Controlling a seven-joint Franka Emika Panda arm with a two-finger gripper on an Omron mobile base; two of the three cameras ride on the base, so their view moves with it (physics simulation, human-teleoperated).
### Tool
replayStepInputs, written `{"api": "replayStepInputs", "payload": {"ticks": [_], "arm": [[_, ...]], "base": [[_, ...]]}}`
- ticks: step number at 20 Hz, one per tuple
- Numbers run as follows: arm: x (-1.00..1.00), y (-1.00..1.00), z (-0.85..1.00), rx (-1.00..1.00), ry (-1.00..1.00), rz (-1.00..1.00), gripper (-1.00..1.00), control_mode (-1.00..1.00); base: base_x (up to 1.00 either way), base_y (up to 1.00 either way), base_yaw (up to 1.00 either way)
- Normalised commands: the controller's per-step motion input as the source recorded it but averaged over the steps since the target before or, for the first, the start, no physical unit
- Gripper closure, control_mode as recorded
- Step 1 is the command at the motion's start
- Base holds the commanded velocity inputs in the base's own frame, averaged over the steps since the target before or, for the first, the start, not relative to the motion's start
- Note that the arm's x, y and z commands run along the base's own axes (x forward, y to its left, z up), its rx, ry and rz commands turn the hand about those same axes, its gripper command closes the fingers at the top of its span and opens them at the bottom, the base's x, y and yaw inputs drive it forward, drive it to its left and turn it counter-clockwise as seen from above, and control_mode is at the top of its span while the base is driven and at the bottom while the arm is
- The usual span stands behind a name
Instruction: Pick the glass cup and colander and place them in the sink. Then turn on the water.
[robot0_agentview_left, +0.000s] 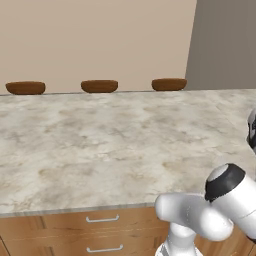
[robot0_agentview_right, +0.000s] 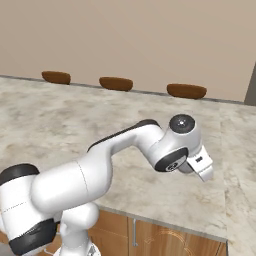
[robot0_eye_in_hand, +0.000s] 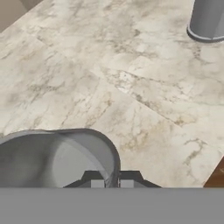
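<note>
While the gripper (robot0_eye_in_hand: 112, 183) pinches the near rim of the grey cup (robot0_eye_in_hand: 57, 157), its fingers pressed together on the wall, the cup's inside looks empty above the marble counter (robot0_eye_in_hand: 109, 74). Beyond the cup, a grey cylindrical vessel (robot0_eye_in_hand: 208, 19) stands on that counter. Across the counter from the arm (robot0_agentview_right: 100, 175), the base views show three brown stool seats (robot0_agentview_left: 99, 86).

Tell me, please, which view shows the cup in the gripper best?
The hand view: the cup sits large at the bottom, its rim pinched between the gripper tips. The right base view gives just a grey sliver behind the hand.
</note>
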Motion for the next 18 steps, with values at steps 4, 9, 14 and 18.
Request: {"api": "replayStepInputs", "payload": {"ticks": [4,9,14,18], "arm": [[0.00,0.00,0.00,0.00,0.00,0.00,1.00,1.00],[0.00,0.00,0.00,0.00,0.00,0.00,1.00,1.00],[0.00,0.00,0.00,0.00,0.00,0.00,1.00,1.00],[0.00,0.00,0.00,0.00,0.00,0.00,1.00,1.00]], "base": [[-0.17,0.00,0.00],[-0.89,0.12,-0.10],[-0.98,0.27,-0.26],[-0.95,0.64,-0.33]]}}
